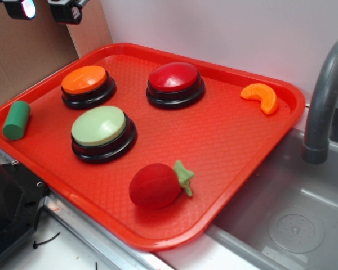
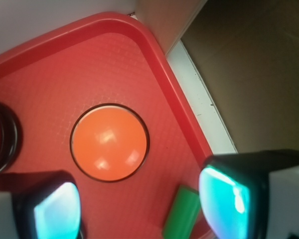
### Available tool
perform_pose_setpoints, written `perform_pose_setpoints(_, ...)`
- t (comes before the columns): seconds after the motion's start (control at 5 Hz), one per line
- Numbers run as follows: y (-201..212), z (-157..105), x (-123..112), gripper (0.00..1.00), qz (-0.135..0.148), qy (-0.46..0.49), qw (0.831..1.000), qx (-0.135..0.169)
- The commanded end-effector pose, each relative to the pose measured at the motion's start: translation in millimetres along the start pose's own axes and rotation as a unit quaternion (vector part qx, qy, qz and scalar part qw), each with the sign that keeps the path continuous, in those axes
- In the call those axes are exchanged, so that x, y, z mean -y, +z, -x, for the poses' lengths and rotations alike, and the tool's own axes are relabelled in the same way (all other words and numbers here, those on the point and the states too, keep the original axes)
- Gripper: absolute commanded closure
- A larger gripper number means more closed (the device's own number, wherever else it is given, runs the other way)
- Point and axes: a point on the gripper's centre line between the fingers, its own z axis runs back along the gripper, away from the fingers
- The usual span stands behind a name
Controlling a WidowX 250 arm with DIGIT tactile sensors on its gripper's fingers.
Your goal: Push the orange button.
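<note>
The orange button (image 1: 85, 80) sits near the tray's (image 1: 231, 152) far left corner, untouched, its cap unpressed as far as I can judge. From my wrist view it lies ahead of the fingers rather than between them — so a straight drop from here would likely land on bare tray short of the cap, or clip only its black ring and slide the whole button instead of pressing it. The green cylinder (image 1: 16, 120) lies on the tray's floor inside the left rim, well below my right finger pad (image 2: 224, 196); drifting that way could knock it. The pale green button (image 1: 99, 126) and the orange button (image 1: 174, 77) are close neighbours — overshoot risks pressing the wrong one.

The gripper (image 2: 139, 206) hangs high above that corner, pointing down, its jaws spread wide with nothing held.
</note>
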Motion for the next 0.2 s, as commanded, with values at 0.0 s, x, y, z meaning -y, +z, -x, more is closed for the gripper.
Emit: perform_pose_setpoints(0.0, 20.7, 6.0, -11.0, 0.00, -0.023, -0.018, 0.997, 0.069)
